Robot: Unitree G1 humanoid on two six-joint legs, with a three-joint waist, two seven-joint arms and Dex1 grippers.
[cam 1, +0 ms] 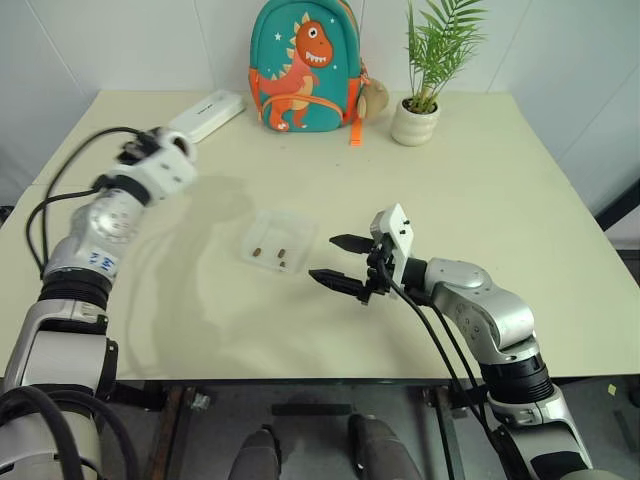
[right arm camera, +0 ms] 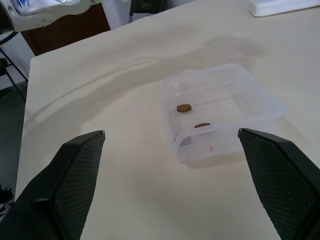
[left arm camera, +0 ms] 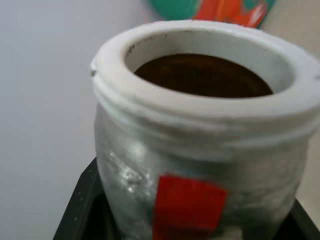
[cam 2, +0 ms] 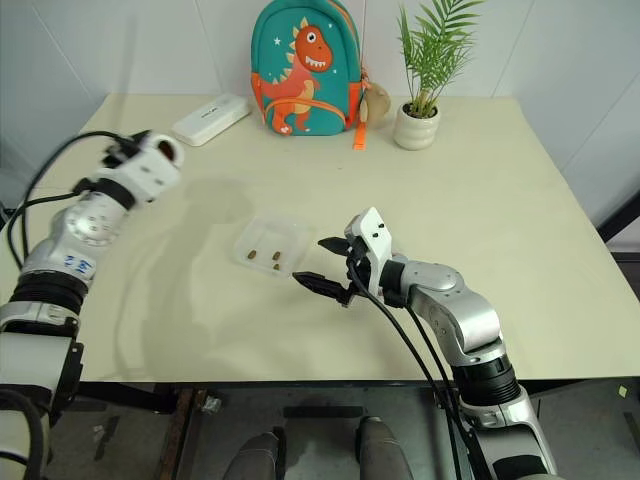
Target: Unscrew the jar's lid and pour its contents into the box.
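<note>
Jar [left arm camera: 200,150] base cut off; left claw [cam 1: 165,150] fingers hidden behind jar.

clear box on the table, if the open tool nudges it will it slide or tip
The box would probably slide rather than tip: it is shallow, wide and sits flat on the smooth table. It looks light, thin clear plastic holding only a few brown pieces, so a small push from the right tool could shift it easily. The thin walls may flex if squeezed.
</note>
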